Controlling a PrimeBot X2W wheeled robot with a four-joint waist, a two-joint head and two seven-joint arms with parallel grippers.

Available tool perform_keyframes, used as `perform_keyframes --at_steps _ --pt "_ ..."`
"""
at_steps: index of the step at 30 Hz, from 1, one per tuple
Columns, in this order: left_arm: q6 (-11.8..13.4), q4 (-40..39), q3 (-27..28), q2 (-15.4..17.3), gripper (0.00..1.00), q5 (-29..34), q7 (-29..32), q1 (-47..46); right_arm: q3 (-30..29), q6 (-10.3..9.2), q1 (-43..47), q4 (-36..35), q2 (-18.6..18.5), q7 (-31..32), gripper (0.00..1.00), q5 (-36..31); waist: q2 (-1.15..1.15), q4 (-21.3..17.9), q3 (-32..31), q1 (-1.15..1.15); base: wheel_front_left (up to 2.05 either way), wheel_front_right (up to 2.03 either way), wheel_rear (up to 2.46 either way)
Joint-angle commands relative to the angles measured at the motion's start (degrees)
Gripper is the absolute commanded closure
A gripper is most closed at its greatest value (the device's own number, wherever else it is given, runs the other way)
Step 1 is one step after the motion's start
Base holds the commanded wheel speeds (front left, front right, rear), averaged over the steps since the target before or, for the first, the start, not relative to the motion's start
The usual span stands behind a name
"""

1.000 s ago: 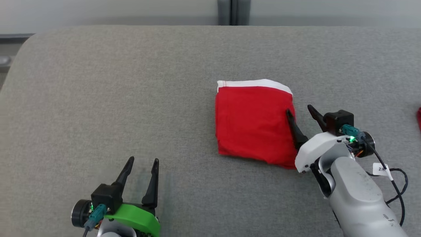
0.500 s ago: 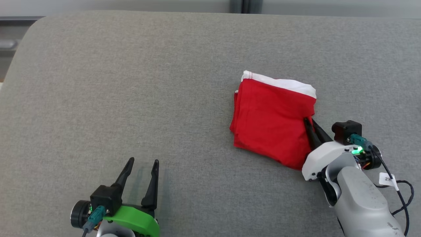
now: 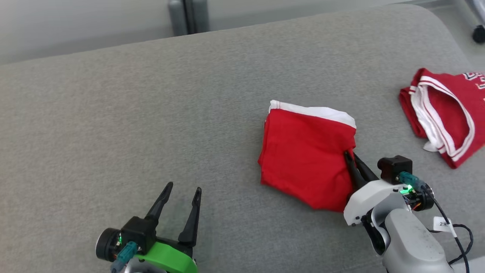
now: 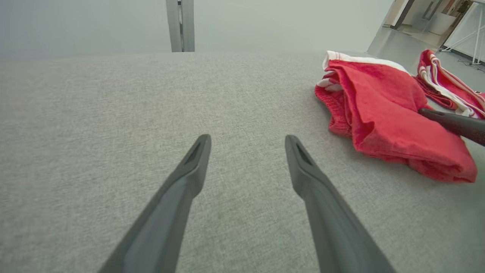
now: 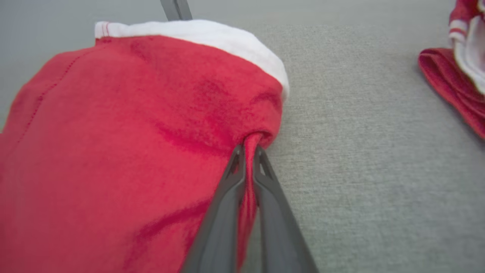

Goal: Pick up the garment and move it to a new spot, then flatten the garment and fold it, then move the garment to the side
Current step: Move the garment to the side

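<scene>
Head view, dial ctr'd on the frame.

At 7 o'clock sits the left gripper (image 3: 184, 186), green collar behind it. Its two dark fingers are spread wide w/ nothing btwn them, tips pointing to 12. It is low over the grey woven-fabric padded surface (image 3: 113, 113); can't tell if the tips touch it. Left wrist view agrees: fingers apart, bare grey weave in the gap.

At approx 11 o'clock, past the surface's far edge, a dark grey upright post (image 3: 188, 17) stands against a pale wall.

Btwn 3 and 4 o'clock, right of ctr, lies the folded red cloth garment with a white band (image 3: 303, 155). It is roughly square, w/ the white band along its 12 o'clock edge, and most of it rests on the surface. Its 3 o'clock edge is bunched where the right gripper (image 3: 350, 154) has it: fingers clenched on a small tuck of red fabric (right wrist view shows the tuck squeezed btwn the two tips, white band beyond at 12). That gripper's white-and-grey arm comes in from 5 o'clock.

Btwn 2 and 3 o'clock, well apart from the first and near the surface's right end, is a crumpled second red garment with white striped trim (image 3: 447, 113). The frame edge cuts it off, and its white lettering is too small to read.
</scene>
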Motion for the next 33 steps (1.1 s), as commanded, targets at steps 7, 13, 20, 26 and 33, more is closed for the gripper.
perform_keyframes --at_steps 7,13,20,26,33 --pt "0.17 -1.57 -3.38 1.53 0.00 0.26 0.01 -1.47 2.15 -0.11 2.41 -2.06 -0.15 -0.11 1.00 1.31 0.00 -17.51 -0.48 0.00 0.00 0.00 0.00" --pt "0.18 -2.03 -5.51 2.21 0.00 0.47 0.01 -1.14 2.65 -0.11 2.67 -3.23 -0.15 -0.11 1.00 1.32 0.00 -21.35 0.98 0.00 0.00 0.00 0.00" --pt "0.17 -3.10 -6.43 3.54 0.00 -0.07 0.01 -1.37 2.59 -0.12 -2.47 -5.12 -0.14 -0.11 1.00 -4.63 0.00 -21.54 4.61 0.00 0.00 0.00 0.00" --pt "0.18 -4.08 -8.00 6.64 0.00 -0.44 0.01 -2.62 -1.42 -0.12 -12.08 -3.87 -0.13 -0.11 1.00 -15.78 0.00 -19.05 8.47 0.00 0.00 0.00 0.00" --pt "0.18 -5.16 -8.07 9.13 0.00 -1.41 0.01 -4.71 -9.88 -0.12 -22.15 -0.34 -4.29 5.30 1.00 -32.21 0.00 -14.75 11.96 0.00 0.00 0.00 0.00"
